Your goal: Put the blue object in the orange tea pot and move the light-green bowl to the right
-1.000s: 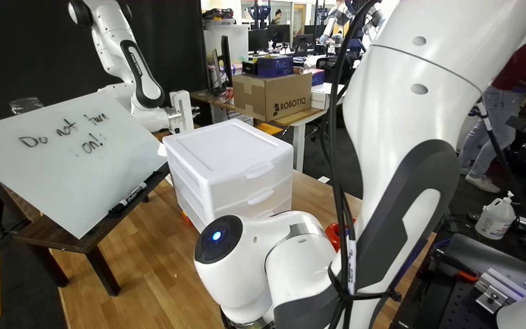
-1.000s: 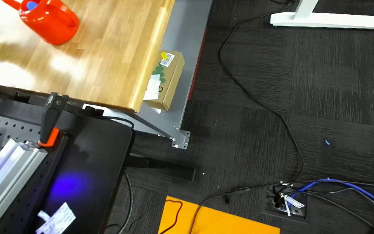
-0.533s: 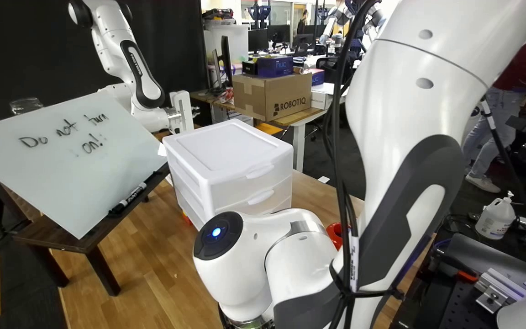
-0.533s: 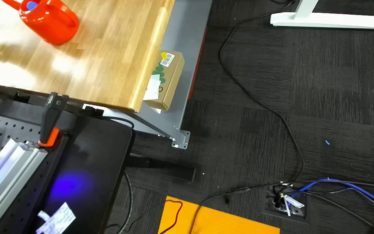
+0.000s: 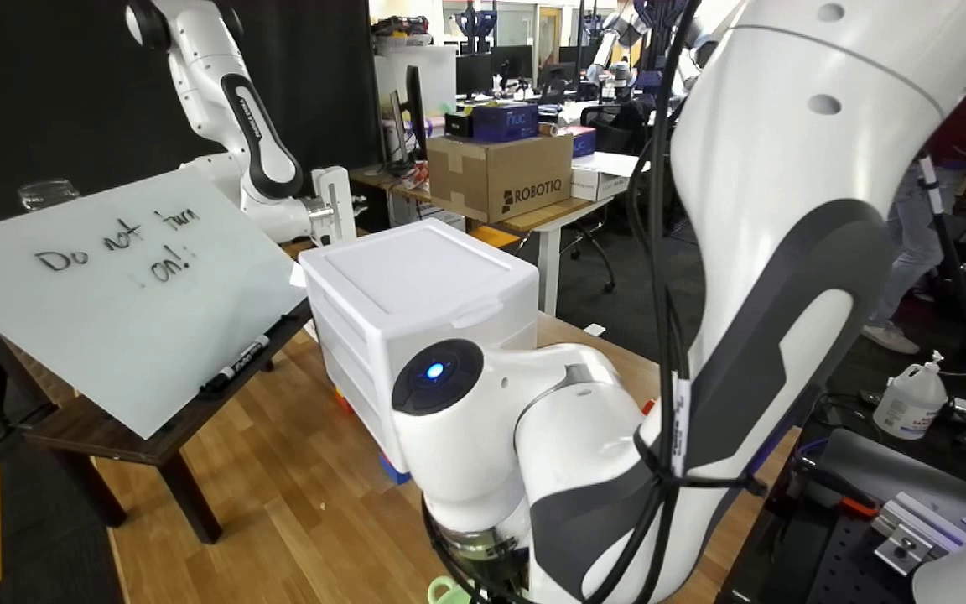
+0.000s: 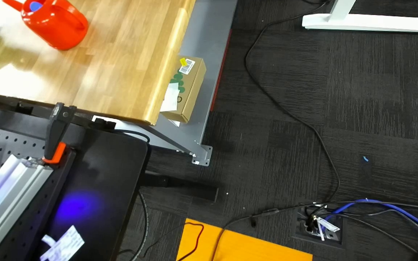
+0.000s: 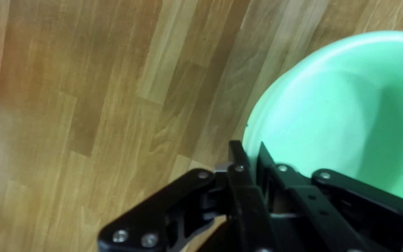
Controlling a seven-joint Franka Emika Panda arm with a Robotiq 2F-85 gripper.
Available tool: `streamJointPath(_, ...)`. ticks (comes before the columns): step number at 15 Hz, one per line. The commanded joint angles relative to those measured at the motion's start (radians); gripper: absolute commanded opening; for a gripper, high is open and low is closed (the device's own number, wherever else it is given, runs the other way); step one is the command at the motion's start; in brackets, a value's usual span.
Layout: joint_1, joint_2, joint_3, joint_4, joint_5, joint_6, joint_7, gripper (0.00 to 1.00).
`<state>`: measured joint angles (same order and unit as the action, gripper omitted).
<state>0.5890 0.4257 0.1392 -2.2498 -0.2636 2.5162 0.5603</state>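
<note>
Within the mouth of the one orange tea pot (image 6: 58, 30) shows the one blue object (image 6: 35, 6), in an exterior view. To the right of the tea pot, across a band of bare wood, runs one straight edge of the wooden table (image 6: 122, 61); below the tea pot runs a second, and the two meet at a corner. Past that lower edge lies one black desk (image 6: 103, 170), with one orange-tipped clamp (image 6: 57, 127) straight below the tea pot. Well apart from the tea pot, one light-green bowl (image 7: 327, 112) fills the right of the wrist view, the gripper (image 7: 249, 150) clenched on its rim: two fingers (image 7: 237, 154), one outside the wall and one inside. Bare wood stretches wide beyond the outer finger, leaving room there. Left of the tea pot, in an exterior view, stands one white drawer unit (image 5: 424, 277), and farther left one whiteboard (image 5: 122, 294) with one marker (image 5: 246, 356) at its lower edge. The arm (image 5: 785, 184) hides nearly all of the tea pot from that side and overlaps the drawer unit; whether arm and drawer unit touch, I cannot tell
</note>
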Motion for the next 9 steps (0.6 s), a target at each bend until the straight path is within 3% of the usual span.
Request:
streamJointPath(1, -0.003, -0.094, -0.033, -0.111, -0.02, 0.061, 0.092, 0.02)
streamJointPath(9, -0.026, -0.218, -0.039, -0.266, -0.076, 0.124, 0.254, 0.02)
